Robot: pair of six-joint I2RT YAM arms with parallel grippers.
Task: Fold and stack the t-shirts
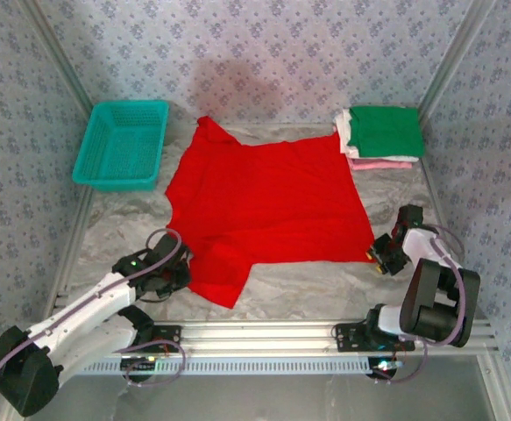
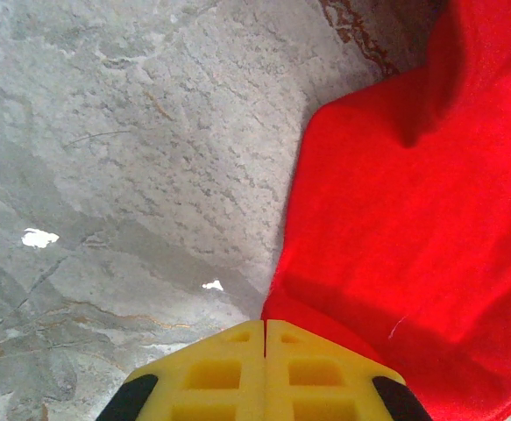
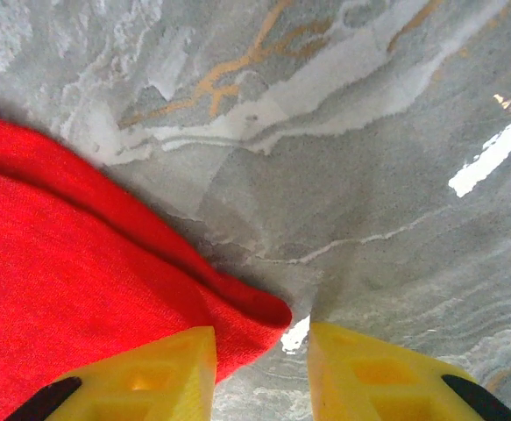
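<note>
Closest in, the left gripper is clenched, its yellow fingers pressed together on what looks like the near-left edge of the red t-shirt (in the left wrist view the cloth runs straight into the pinch). Across the table, the right gripper stands parted at the shirt's near-right corner, which lies against one finger but is not pinched. Between and beyond them the red t-shirt lies spread flat and unfolded, one sleeve flopped toward the near edge. Farther back on the right, a green t-shirt sits folded atop a white t-shirt and a pink t-shirt, so part of the stacking seems done. By my judgement the red one has every fold to come, then its place on that pile. At far left sits a teal basket.
</note>
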